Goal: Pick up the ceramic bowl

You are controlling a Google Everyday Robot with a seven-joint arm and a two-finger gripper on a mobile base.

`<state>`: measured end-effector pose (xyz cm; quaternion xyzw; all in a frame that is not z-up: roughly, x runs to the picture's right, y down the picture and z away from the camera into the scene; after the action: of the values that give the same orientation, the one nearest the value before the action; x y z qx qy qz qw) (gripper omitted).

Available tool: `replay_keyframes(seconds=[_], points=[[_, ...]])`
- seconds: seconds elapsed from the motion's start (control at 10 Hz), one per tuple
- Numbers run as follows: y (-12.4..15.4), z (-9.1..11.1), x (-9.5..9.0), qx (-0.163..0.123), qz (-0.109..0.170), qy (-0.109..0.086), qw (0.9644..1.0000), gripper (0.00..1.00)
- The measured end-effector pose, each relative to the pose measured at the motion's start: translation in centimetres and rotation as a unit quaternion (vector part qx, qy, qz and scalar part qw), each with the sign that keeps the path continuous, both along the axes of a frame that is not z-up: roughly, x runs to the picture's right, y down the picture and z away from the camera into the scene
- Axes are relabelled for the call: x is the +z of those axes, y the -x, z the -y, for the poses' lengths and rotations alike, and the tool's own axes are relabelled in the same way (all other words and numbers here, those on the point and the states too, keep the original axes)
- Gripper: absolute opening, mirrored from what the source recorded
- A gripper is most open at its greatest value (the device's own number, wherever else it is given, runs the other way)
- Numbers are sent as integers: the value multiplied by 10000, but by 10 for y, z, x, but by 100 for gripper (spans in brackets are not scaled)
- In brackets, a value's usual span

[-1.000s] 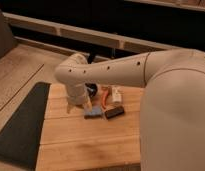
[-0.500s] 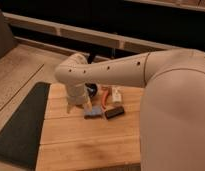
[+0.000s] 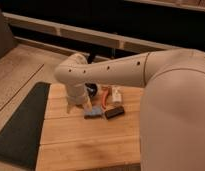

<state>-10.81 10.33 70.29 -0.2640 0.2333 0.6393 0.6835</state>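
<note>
1. Left of the tool (image 3: pixel 81 103), a black mat (image 3: pixel 16 125) lies along the edge of the wooden tabletop (image 3: pixel 86 147), apart from the work.
2. Over the tabletop's far side, the tool hangs low from the bent white arm (image 3: pixel 116 72), placed so, I judge, to reach the bowl. It is partly spread, not pressed together.
3. Just right of the tool and partly hidden behind it, the dark glossy bowl (image 3: pixel 92 91) sits on the tabletop, seemingly not yet lifted.
4. Right of the tool and nearer the camera, a blue sponge (image 3: pixel 93 113) and a dark block (image 3: pixel 114 112) lie side by side.
5. Right of the bowl are an orange thing (image 3: pixel 104 95) and a small white thing (image 3: pixel 116 94), clutter the tool should avoid.
</note>
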Motion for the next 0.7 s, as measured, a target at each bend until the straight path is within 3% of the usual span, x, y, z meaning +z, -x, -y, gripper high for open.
replay_keyframes(seconds=[0.3,0.4,0.5,0.7], points=[[-6,7,8,-167,-33,-199,9997,65],[-17,20,20,-319,-47,-418,9986,65],[-31,44,35,-490,6,-754,9959,65],[-40,86,49,-562,267,-1268,9900,65]])
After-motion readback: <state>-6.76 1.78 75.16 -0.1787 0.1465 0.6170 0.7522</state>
